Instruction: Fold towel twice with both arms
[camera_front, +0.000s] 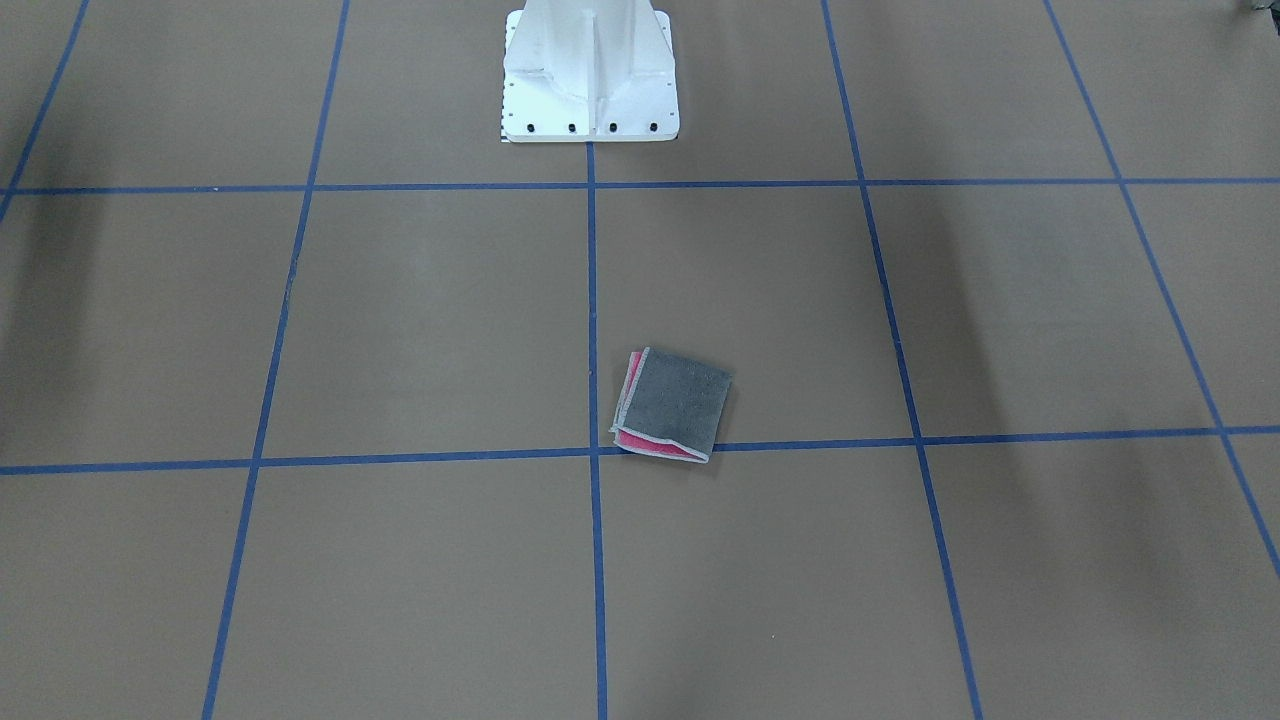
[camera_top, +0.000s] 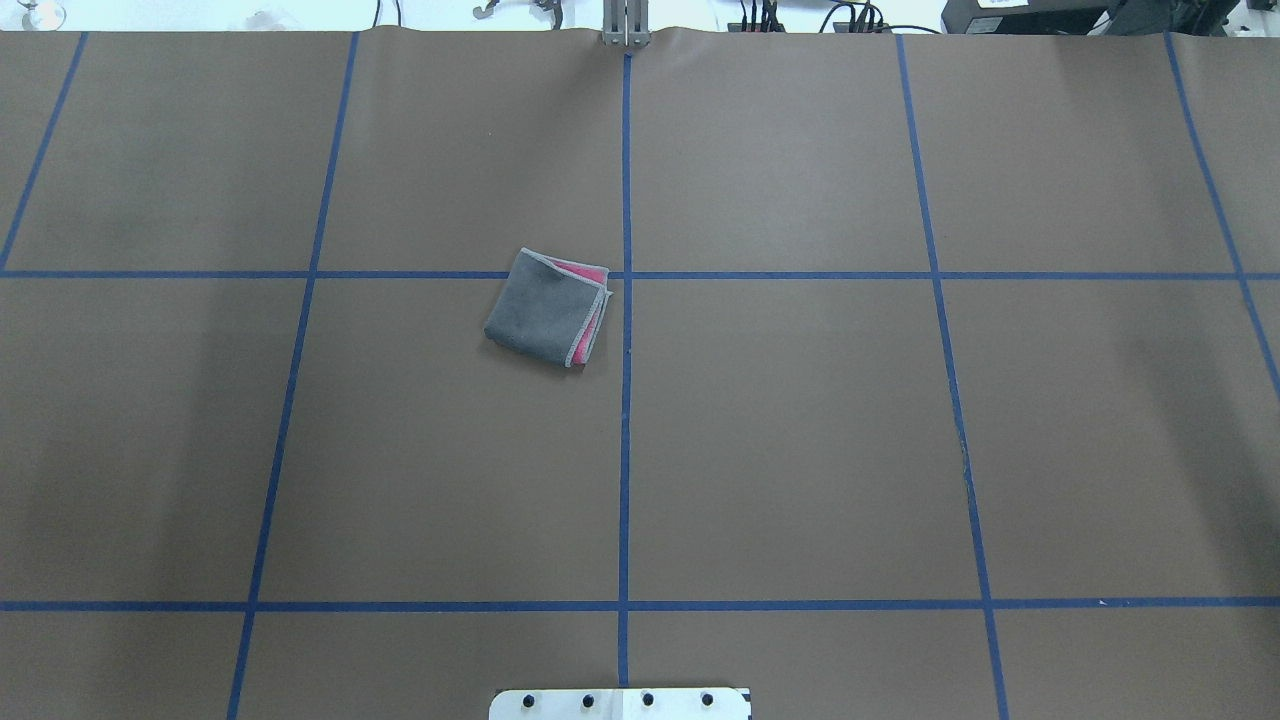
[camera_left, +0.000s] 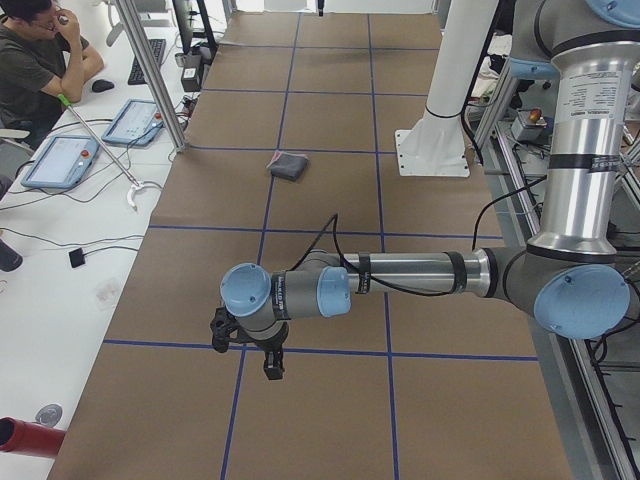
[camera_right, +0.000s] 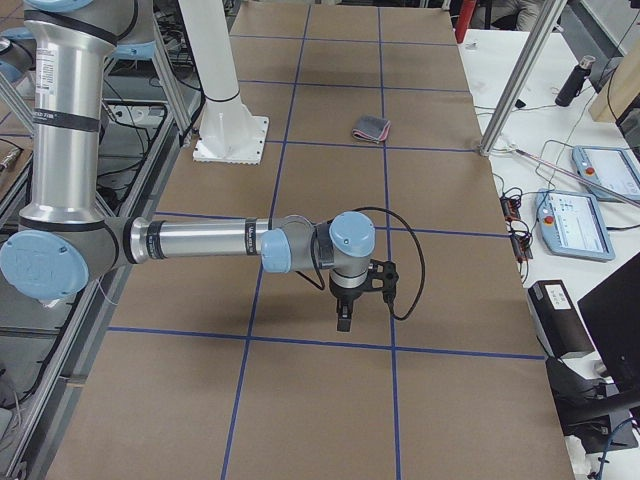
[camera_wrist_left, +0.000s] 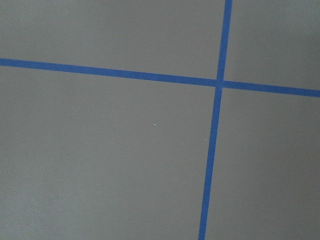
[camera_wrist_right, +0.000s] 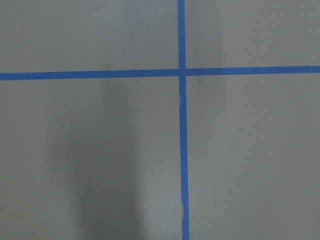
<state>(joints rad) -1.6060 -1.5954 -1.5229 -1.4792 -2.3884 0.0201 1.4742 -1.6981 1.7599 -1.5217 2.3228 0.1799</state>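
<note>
Both left fingers (camera_left: 272, 370) and right fingers (camera_right: 343, 320) hover over the bench (camera_top: 800, 450), released or clenched I cannot tell, well apart from the towel (camera_top: 547, 310), folded grey-up left of centre: likely soft and light, best pinched at corners.

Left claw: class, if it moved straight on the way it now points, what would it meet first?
The left claw points down, so probably the bare brown table by a blue tape crossing; the towel lies far off.
</note>
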